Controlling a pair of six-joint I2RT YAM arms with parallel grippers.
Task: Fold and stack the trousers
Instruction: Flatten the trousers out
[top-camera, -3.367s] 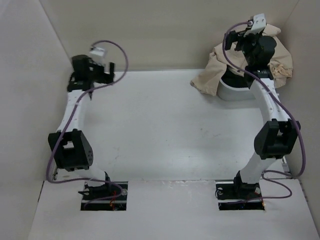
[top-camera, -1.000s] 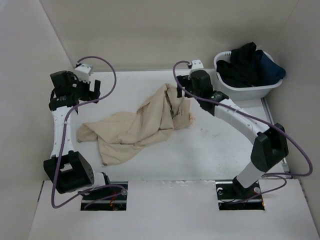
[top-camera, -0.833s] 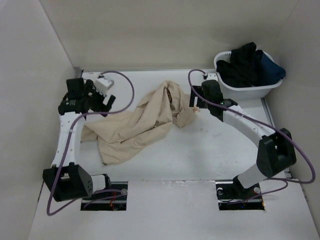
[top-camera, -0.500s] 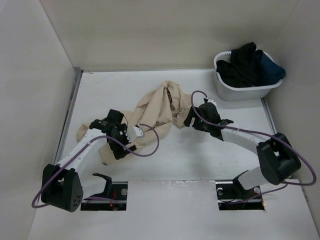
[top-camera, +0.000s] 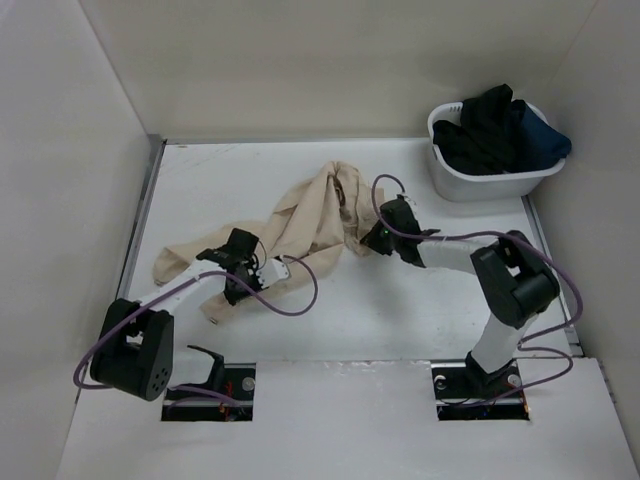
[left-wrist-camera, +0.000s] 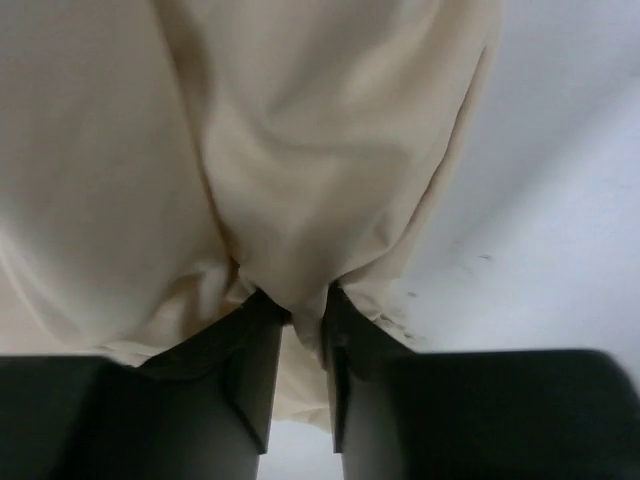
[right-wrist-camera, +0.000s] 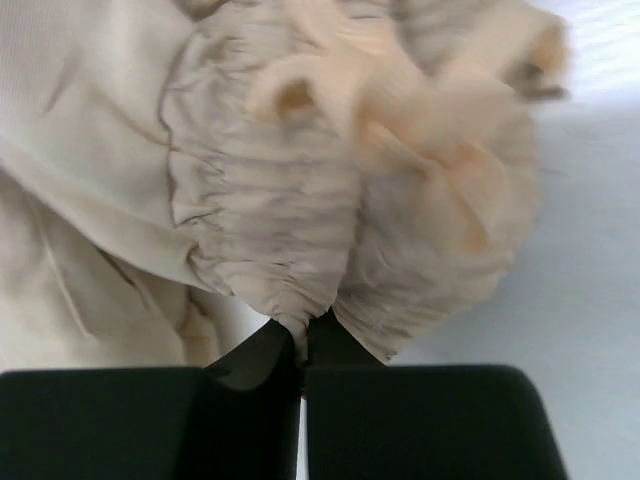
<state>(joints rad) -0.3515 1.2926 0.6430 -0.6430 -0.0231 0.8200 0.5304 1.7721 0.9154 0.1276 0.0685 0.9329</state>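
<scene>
Left gripper (left-wrist-camera: 298, 315) shows at the bottom centre of my left wrist view, its two dark fingers drawn narrow with a fold of the trousers (left-wrist-camera: 300, 150) pinched between them. From overhead, that arm lies low across the lower left of the bench (top-camera: 420, 320), gripping the cloth near its lower left edge.

My right gripper (right-wrist-camera: 300, 335) is at the bottom centre of its own view. Its fingers are nearly touching and clamp the edge of the gathered waistband (right-wrist-camera: 260, 200), which bunches up in ruched folds above them.

The light beige trousers lie crumpled in the middle of the bench, running from a heap at upper centre down toward the left.

At the upper right of the overhead view stands a white basket (top-camera: 480, 186) filled with dark clothes (top-camera: 495, 125), well apart from the trousers.
</scene>
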